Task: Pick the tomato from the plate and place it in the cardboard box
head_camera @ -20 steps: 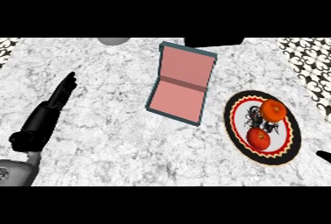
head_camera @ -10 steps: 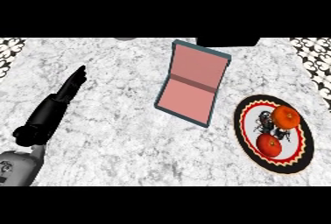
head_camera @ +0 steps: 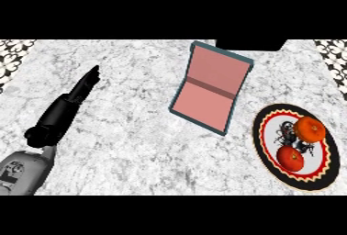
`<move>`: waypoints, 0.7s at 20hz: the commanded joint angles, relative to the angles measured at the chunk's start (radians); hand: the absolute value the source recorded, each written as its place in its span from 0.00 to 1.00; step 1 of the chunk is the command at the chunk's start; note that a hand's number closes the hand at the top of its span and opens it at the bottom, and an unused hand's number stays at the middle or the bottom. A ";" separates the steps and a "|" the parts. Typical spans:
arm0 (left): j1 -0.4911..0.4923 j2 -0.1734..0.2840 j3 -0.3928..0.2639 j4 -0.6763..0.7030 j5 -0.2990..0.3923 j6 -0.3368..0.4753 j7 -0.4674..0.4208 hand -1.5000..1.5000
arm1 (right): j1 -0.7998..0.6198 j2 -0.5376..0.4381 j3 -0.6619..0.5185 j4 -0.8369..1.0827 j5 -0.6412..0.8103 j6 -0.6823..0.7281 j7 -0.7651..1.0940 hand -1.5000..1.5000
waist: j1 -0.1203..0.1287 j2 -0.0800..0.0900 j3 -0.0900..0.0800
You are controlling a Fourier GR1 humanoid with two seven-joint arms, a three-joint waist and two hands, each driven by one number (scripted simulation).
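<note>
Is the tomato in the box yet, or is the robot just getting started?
Just getting started. Nothing looks done: the red tomato sits on the plate beside an orange fruit, and the cardboard box lies open with nothing in it. The left hand is stretched out flat at the left, holding nothing; the right hand is out of view. Grabbing, carrying and dropping are all left.

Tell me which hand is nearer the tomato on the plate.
Only the left hand shows, far across the counter to the left of the tomato, beyond the cardboard box. The right hand is out of view, so I cannot compare.
</note>
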 commanded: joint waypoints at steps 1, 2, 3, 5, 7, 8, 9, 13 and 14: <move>-0.018 -0.030 -0.012 0.001 -0.013 -0.004 0.002 0.50 | -0.176 0.004 0.113 -0.028 -0.016 0.147 0.243 0.00 | 0.020 0.002 0.001; -0.009 -0.016 0.002 0.007 -0.013 -0.013 -0.007 0.50 | -0.174 0.065 0.195 0.000 0.046 0.124 0.269 0.00 | 0.016 0.000 0.002; 0.056 -0.048 -0.035 -0.048 -0.051 0.032 -0.016 0.50 | -0.212 0.083 0.196 0.000 0.023 0.157 0.296 0.00 | 0.013 -0.004 0.002; -0.013 -0.051 -0.011 0.000 -0.045 0.012 0.021 0.50 | -0.306 0.146 0.237 0.034 0.026 0.192 0.359 0.00 | 0.000 -0.004 0.002; -0.019 -0.071 -0.016 0.027 -0.049 0.005 0.002 0.50 | -0.396 0.208 0.276 0.106 0.034 0.217 0.387 0.00 | 0.003 -0.002 0.002; 0.014 -0.023 0.008 -0.047 -0.034 -0.008 0.033 0.50 | -0.422 0.208 0.257 0.102 -0.010 0.254 0.433 0.00 | 0.012 -0.005 0.002; -0.012 -0.034 0.016 0.008 -0.038 -0.017 0.011 0.50 | -0.446 0.239 0.299 0.127 0.009 0.263 0.431 0.00 | 0.002 -0.004 0.002; -0.010 -0.034 0.042 0.002 -0.015 -0.049 0.030 0.50 | -0.518 0.322 0.308 0.262 0.033 0.278 0.407 0.00 | -0.008 -0.006 0.003; 0.042 -0.019 0.057 0.051 -0.043 -0.042 -0.065 0.50 | -0.478 0.316 0.326 0.274 0.078 0.256 0.392 0.00 | -0.013 -0.006 0.002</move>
